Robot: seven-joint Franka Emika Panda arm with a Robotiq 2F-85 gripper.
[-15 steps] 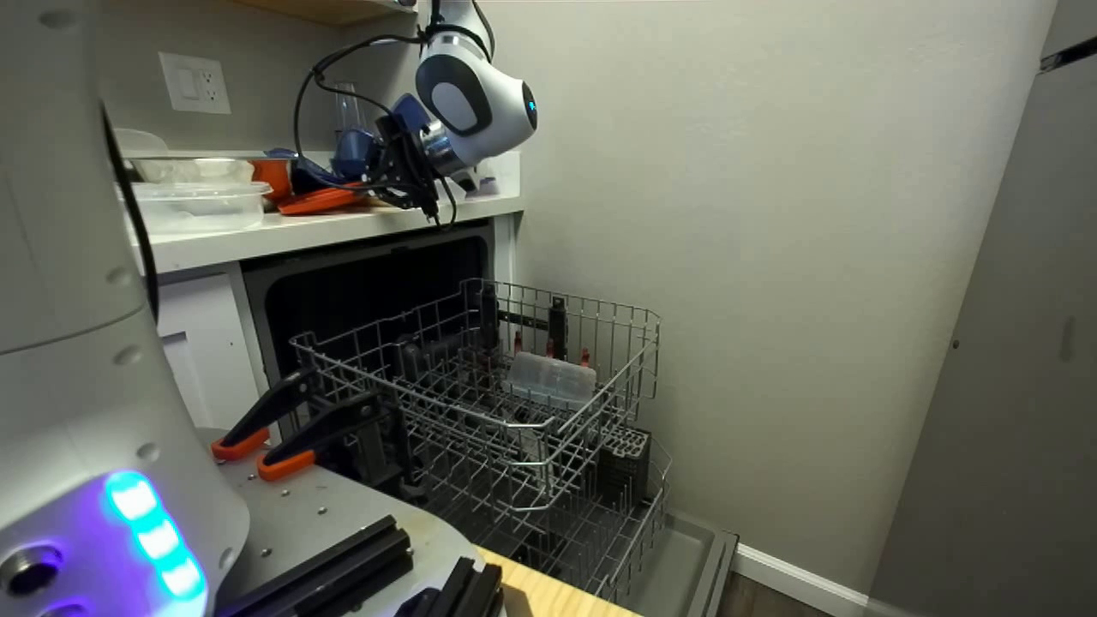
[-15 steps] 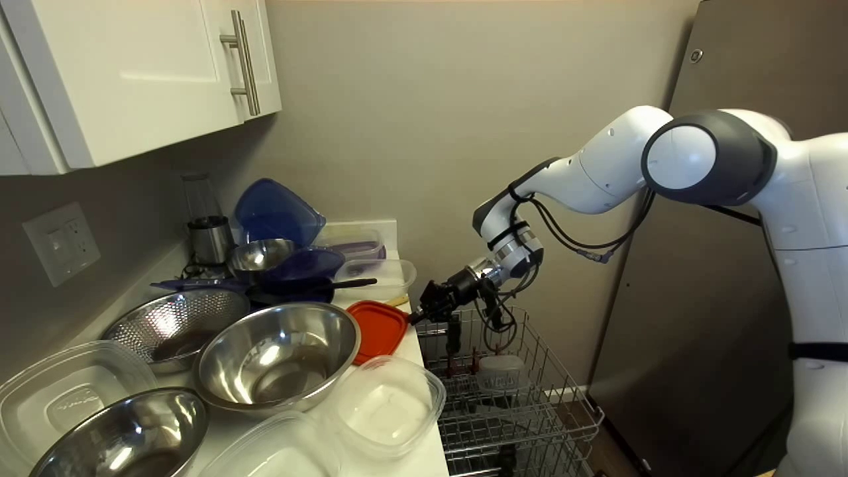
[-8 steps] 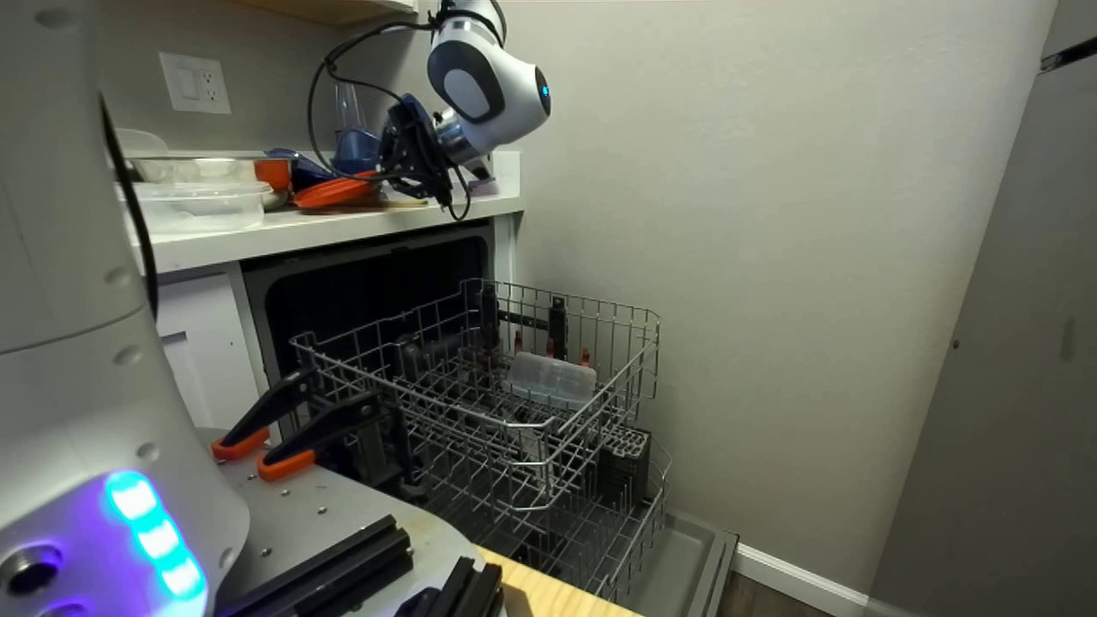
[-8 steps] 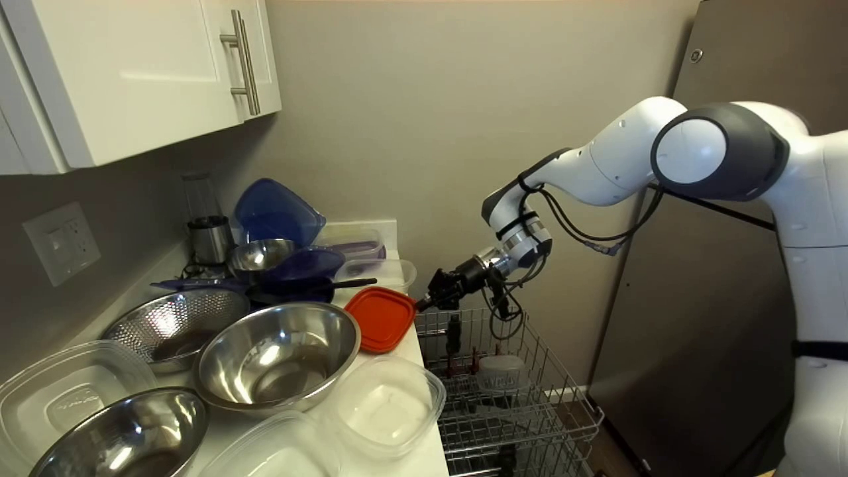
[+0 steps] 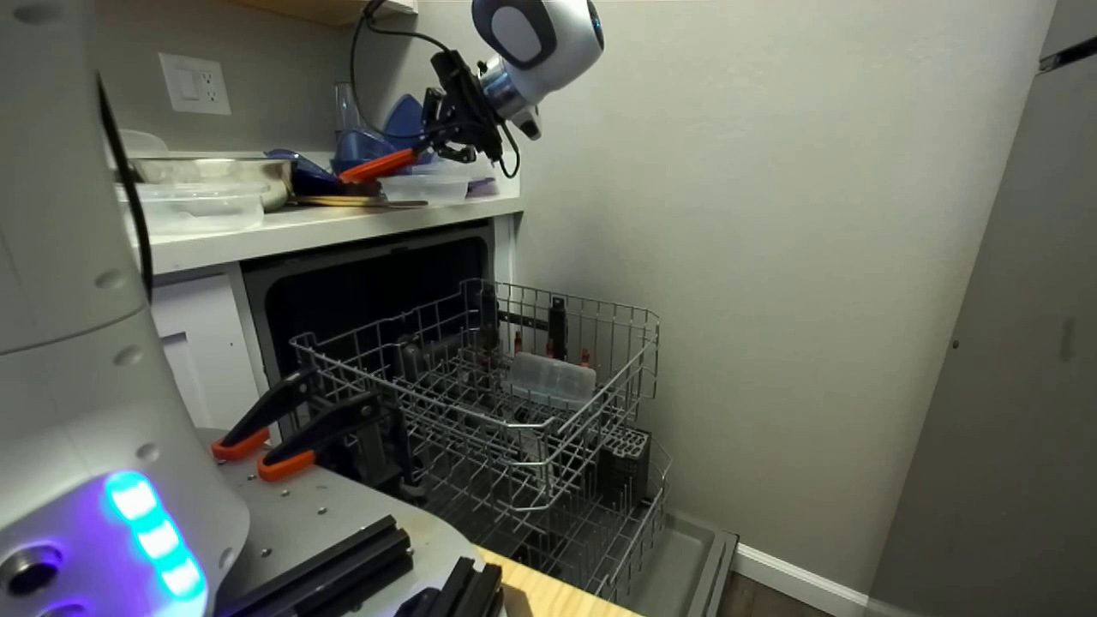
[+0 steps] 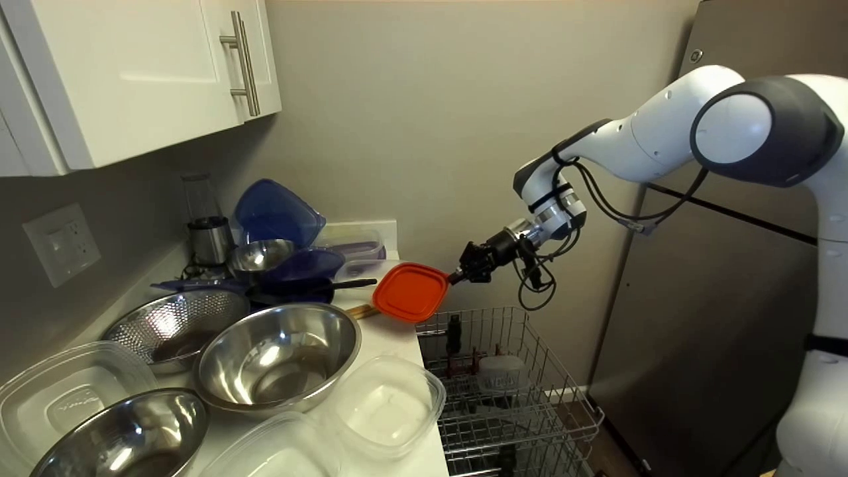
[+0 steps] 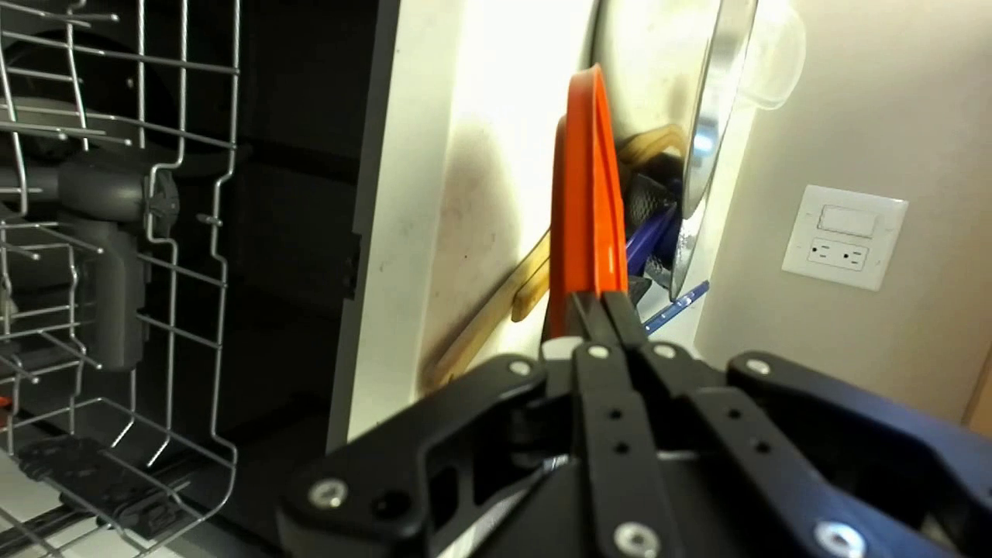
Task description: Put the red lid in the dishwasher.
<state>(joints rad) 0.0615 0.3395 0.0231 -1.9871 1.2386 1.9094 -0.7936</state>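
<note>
In an exterior view, the black end effector [image 6: 454, 277] pinches the flat red-orange plastic lid [image 6: 411, 291] extending toward frame left; the grey wire dishwasher rack [image 6: 558, 371] lies lower right

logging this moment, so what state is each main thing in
red lid: held by its edge, tilted, off the counter
gripper: shut on the lid
dishwasher: open
upper dish rack: pulled out
translucent plastic container: lying in that rack
large steel mixing bowl: open side up
light switch: on or off, cannot tell
</note>
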